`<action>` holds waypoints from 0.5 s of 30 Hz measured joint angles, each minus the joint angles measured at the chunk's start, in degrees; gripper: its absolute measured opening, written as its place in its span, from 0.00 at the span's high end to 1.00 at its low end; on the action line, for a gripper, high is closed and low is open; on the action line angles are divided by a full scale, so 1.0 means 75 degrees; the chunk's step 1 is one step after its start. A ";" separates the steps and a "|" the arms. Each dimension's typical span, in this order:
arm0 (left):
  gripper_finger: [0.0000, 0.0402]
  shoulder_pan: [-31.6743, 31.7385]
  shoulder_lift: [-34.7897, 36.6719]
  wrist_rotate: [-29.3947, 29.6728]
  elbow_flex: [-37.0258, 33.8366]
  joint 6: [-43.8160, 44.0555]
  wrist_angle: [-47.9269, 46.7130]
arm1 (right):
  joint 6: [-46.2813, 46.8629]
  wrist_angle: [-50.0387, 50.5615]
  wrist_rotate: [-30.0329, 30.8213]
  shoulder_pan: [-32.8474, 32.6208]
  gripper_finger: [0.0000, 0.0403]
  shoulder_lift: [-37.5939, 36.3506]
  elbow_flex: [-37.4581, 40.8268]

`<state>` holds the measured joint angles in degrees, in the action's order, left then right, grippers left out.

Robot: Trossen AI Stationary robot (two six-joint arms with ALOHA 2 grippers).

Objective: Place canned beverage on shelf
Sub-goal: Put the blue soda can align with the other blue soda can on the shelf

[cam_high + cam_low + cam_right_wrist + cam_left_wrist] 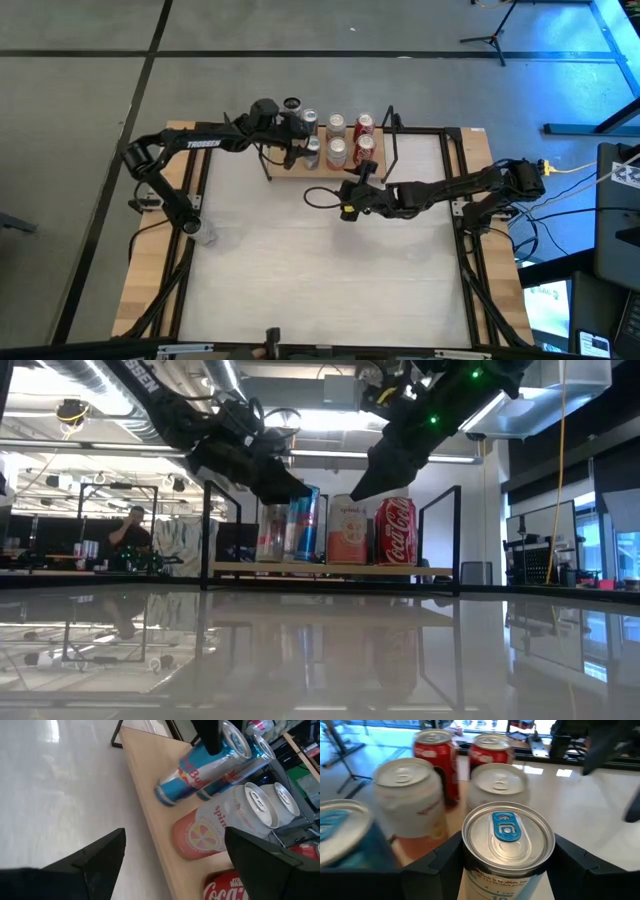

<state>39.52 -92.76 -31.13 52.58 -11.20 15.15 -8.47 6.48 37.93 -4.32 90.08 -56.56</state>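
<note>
**A:** Start with the high view. What do I have?

**B:** At upper centre of the frame my left gripper (300,140) sits over the left end of the shelf (290,170), where the cans stand. My right gripper (362,172) hangs just below the shelf's right half.

**A:** And the low view?

**B:** At centre, the blue can (303,523) stands on the board, with my left gripper's dark fingers at its top. A peach can (350,530) and a red cola can (396,531) stand to its right.

**A:** Left wrist view?

**B:** The can fills lower centre, lid with blue tab facing me, a dark finger (445,860) on either side of it. The jaws stand half apart and appear to be clamped on its upper wall; I can't see whether its base rests on the wood.

**A:** How will it handle?

**B:** Slim, smooth metal, probably slippery and easily dented, top-heavy if full. I'd grip the side wall just under the rim, gently.

**A:** Right wrist view?

**B:** My fingers (95,865) gape wide at the bottom of the frame, empty, with the shelf's cans in the upper right.
</note>
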 joint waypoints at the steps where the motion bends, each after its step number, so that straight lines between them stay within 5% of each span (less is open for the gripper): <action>1: 0.49 -0.0020 0.0029 -0.0034 0.0000 0.0025 -0.0052 | -0.0001 -0.0008 0.0000 0.0000 0.16 0.0000 0.0000; 15: 0.46 -0.0203 0.0071 0.0176 0.0000 0.0037 -0.0101 | -0.0108 -0.0064 -0.0003 -0.0006 0.16 0.0000 0.0000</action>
<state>38.00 -92.23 -29.81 52.58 -10.92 14.39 -9.28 6.00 37.91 -4.36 90.08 -56.56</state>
